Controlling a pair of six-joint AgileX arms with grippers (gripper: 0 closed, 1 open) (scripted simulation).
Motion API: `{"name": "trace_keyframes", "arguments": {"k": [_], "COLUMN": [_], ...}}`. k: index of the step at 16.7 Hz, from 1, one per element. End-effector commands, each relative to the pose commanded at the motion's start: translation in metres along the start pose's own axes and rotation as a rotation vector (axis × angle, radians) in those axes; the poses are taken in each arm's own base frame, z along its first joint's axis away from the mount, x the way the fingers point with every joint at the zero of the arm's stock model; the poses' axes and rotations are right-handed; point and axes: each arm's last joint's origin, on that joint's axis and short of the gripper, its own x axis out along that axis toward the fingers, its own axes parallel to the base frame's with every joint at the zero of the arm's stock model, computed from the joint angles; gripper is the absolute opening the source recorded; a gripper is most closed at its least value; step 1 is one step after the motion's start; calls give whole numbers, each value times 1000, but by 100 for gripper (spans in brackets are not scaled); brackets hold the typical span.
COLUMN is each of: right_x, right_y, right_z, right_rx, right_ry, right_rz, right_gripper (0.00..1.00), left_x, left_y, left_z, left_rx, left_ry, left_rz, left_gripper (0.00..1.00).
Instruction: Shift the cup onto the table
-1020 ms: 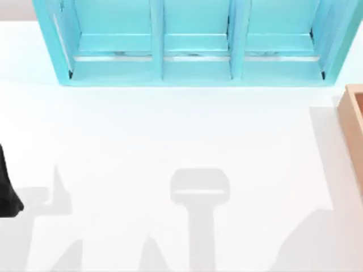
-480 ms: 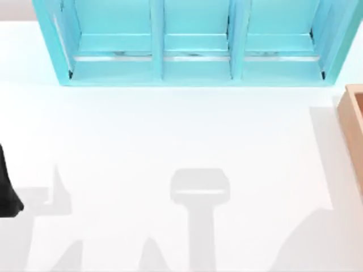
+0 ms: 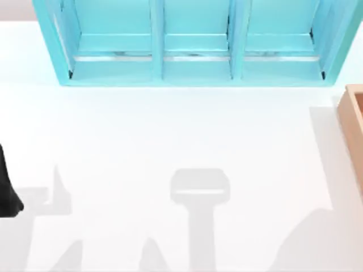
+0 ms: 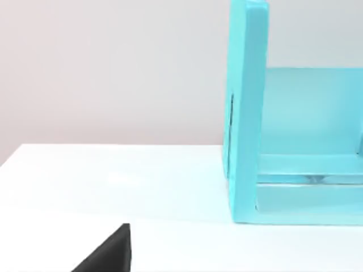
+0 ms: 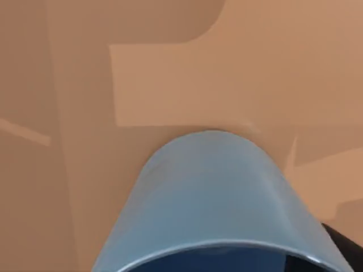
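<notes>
The cup (image 5: 212, 204) sits close under the right wrist camera, against the tan floor of the wooden box (image 3: 353, 122). The box stands at the right edge of the desk (image 3: 181, 136). The cup appears to be tilted or lying with its rim toward the camera, though the close framing makes this uncertain. It is not yet on the desk, so the task is judged to be at the pick-up step.

The right arm is positioned over the box because the cup must be lifted out before it can be set on the white surface. A dark tip (image 5: 343, 249) shows beside the cup rim. It is probably part of the right gripper. Whether that gripper is spread, closed, or clamped on the cup cannot be told.

The left arm (image 3: 8, 192) is parked at the left edge of the desk, well apart from the box. Its wrist camera faces the turquoise shelf unit (image 4: 249, 113), which has 3 compartments. The state of the left gripper cannot be told either.
</notes>
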Motion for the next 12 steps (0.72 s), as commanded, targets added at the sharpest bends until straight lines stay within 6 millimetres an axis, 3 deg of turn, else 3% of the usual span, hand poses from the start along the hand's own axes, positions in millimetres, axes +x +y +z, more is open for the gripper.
{"name": "trace_keyframes", "arguments": {"k": [3, 9, 12], "right_x": [-24, -83, -99], "right_y": [19, 89, 99], "right_z": [9, 3, 0], "right_rx": [0, -1, 0], "right_ry": [-23, 27, 2], "right_rz": [-8, 4, 1], "right_gripper": [0, 0, 0], "left_x": [0, 0, 0], "left_y": [0, 0, 0], "left_z": [0, 0, 0], "left_rx": [0, 0, 0], "left_ry": [0, 0, 0], "left_rz": [0, 0, 0], "left_gripper": [100, 100, 100]}}
